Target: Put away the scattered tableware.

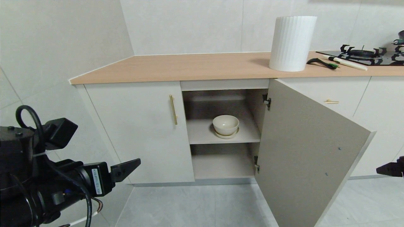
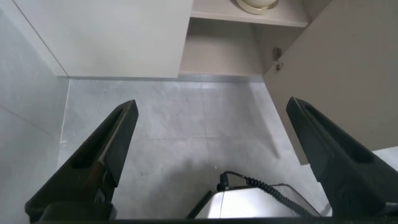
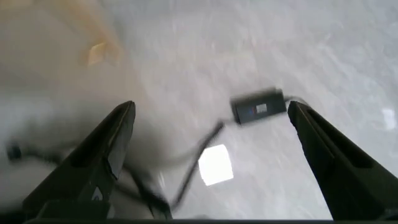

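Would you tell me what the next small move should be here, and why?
Probably bring the right gripper to the free edge of the door and start pushing it shut. The bowl already sits on its plate on the shelf, the door stands wide open, and the left gripper and the right one are both open and empty.

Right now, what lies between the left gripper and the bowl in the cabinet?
In the left wrist view, only bare floor lies between the left gripper and the open cabinet, where the bowl sits on a shelf.
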Tool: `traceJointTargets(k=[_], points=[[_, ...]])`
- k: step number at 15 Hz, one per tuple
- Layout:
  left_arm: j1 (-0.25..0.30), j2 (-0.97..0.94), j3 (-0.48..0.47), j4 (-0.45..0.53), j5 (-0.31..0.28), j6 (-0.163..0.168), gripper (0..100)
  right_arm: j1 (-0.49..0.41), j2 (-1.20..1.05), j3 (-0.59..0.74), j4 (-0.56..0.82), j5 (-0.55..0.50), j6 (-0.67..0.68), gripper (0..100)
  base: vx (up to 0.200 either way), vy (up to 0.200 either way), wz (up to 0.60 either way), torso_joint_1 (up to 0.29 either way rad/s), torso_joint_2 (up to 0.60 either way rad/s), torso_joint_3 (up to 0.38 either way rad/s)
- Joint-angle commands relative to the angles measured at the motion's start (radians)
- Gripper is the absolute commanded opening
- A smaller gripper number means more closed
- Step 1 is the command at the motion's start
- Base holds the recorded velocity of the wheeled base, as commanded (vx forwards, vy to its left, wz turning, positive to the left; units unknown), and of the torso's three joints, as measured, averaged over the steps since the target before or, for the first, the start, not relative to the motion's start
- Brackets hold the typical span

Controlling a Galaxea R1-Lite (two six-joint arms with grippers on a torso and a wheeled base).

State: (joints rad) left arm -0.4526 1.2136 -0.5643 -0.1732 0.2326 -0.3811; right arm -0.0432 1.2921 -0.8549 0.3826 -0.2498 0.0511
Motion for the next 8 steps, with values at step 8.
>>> traceJointTargets(k=[8], points=[[0.000,-0.009,-0.008,-0.006,-0.002,-0.005,100,-0.069,0.299,0.050,-0.337,0.227,0.158,100,0.000,0.000,0.00,0.000,0.00,0.000]])
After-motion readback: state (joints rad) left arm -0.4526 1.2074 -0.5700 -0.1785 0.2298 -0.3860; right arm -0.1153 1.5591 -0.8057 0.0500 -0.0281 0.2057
